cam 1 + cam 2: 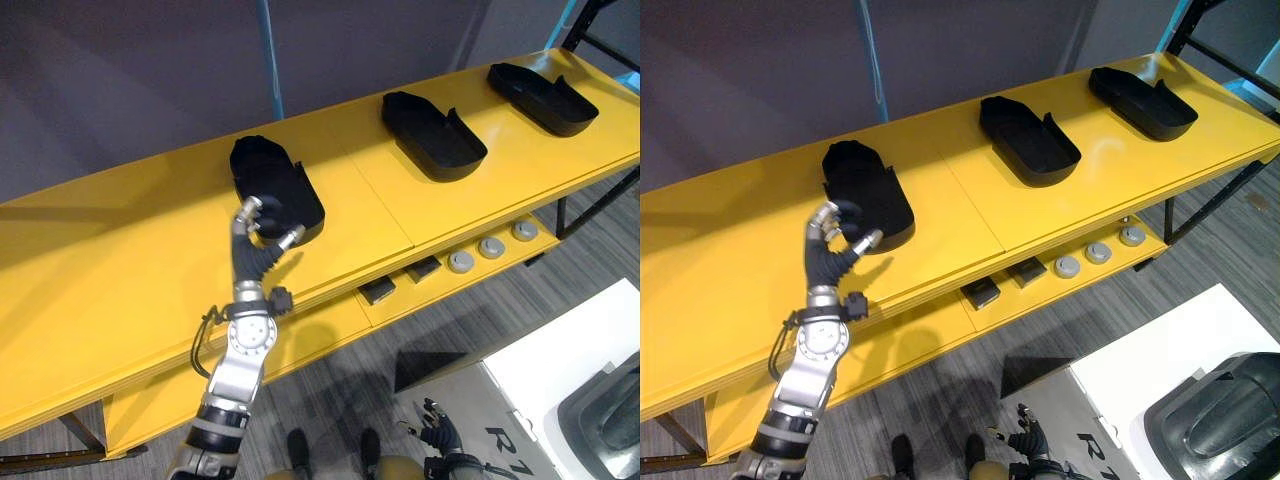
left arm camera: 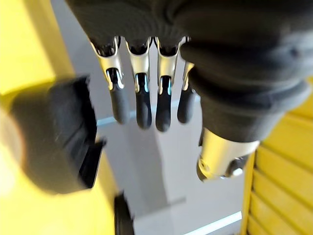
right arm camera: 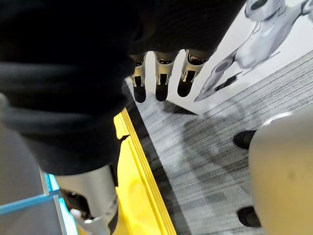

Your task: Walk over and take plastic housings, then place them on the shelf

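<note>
Three black plastic housings lie on the yellow shelf top (image 1: 120, 270): a left one (image 1: 275, 185), a middle one (image 1: 432, 135) and a right one (image 1: 543, 97). My left hand (image 1: 255, 250) is raised at the near end of the left housing (image 2: 54, 142). Its fingers (image 2: 146, 98) are straight with the thumb apart, and it holds nothing. Whether the fingertips touch the housing's rim I cannot tell. My right hand (image 1: 440, 435) hangs low beside me over the floor, its fingers (image 3: 159, 78) relaxed and empty.
On the shelf's lower level lie three grey round parts (image 1: 491, 247) and two dark blocks (image 1: 377, 290). A white table (image 1: 560, 370) at the lower right carries another dark housing (image 1: 1225, 415). A blue post (image 1: 268, 55) stands behind the shelf.
</note>
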Available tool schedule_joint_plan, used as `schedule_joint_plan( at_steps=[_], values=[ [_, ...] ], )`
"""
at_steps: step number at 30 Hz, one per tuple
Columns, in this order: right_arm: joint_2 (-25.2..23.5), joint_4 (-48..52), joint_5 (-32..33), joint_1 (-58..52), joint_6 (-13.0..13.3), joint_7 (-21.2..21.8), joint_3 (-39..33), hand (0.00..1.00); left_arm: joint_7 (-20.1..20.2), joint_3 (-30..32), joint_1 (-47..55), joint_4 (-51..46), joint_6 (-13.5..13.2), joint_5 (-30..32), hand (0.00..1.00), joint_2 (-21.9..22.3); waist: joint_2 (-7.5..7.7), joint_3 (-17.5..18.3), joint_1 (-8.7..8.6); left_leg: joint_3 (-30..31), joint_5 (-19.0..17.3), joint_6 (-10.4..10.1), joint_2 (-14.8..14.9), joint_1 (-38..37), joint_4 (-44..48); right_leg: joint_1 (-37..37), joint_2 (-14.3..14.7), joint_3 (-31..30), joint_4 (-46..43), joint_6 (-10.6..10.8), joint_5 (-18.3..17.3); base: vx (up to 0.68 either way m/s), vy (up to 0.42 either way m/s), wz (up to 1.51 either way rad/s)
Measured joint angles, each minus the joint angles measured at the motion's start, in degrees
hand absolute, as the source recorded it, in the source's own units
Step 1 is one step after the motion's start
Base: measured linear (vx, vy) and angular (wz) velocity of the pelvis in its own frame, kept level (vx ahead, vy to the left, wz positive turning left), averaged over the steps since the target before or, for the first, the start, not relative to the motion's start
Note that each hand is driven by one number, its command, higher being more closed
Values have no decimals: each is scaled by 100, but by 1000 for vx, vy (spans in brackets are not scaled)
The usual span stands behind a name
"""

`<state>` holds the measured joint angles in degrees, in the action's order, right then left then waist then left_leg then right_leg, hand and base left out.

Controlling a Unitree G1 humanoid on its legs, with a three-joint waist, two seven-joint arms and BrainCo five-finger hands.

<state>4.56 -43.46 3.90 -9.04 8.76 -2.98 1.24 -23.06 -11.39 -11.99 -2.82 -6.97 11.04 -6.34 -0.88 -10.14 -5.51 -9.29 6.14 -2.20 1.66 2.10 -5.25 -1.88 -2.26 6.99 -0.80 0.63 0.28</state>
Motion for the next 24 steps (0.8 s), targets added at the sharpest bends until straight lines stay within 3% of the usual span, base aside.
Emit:
schedule_joint_plan(
  at_steps=[7, 18, 24],
  values=[
    [-4, -28, -5, 10, -9, -15, 0, 0, 344, -196, 144, 518, -65, 160, 100, 118, -2, 24, 5, 5, 0, -1, 46, -15, -2, 49, 47, 19, 67, 20, -4, -45, -7, 0],
    [-7, -37, -13, 18, -15, -40, 0, 0, 332, -121, -448, 1834, 174, 166, 100, 13, 11, 34, -50, -9, -28, -40, 48, -5, -2, 117, 59, 35, 217, -8, 55, 0, 0, 0],
    [-5, -50, -9, 74, -15, -44, -5, 0, 295, 160, -1040, 2433, 218, 154, 100, -132, 37, 17, -197, -25, -45, -64, 71, 6, -2, 97, 82, 12, 231, -15, 61, -10, 0, -1]
  ],
)
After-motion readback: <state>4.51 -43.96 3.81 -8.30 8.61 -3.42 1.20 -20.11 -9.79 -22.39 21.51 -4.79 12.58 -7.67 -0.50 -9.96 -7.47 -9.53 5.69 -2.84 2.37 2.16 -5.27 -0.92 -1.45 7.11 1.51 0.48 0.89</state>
